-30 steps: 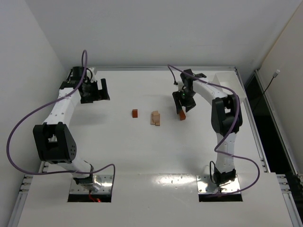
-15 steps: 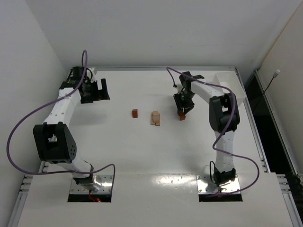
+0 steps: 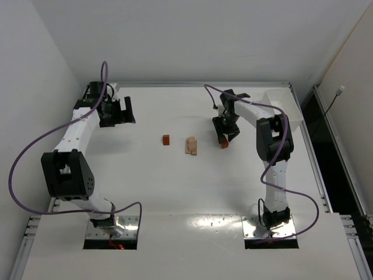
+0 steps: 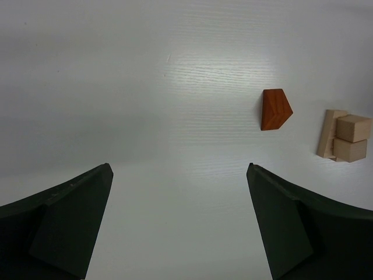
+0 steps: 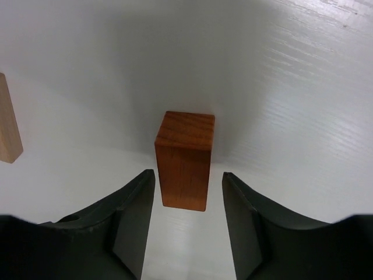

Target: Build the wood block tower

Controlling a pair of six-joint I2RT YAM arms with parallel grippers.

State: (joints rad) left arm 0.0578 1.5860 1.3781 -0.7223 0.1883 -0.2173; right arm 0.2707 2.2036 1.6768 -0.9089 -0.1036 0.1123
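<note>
Well left of the pale block stack (image 3: 191,145), the left fingers (image 3: 121,111) are hovering wide open, holding nothing. A red-brown cube (image 3: 166,139) is lying on the desk (image 3: 175,192) just left of the stack. Right of the stack, the right fingers (image 3: 225,135) are standing partly open astride an upright red-brown block (image 5: 185,160), not clamping it.

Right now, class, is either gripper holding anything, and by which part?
Nothing is held. The right gripper straddles the upright reddish-brown wooden block with gaps on both sides; the left gripper is open and empty.
</note>
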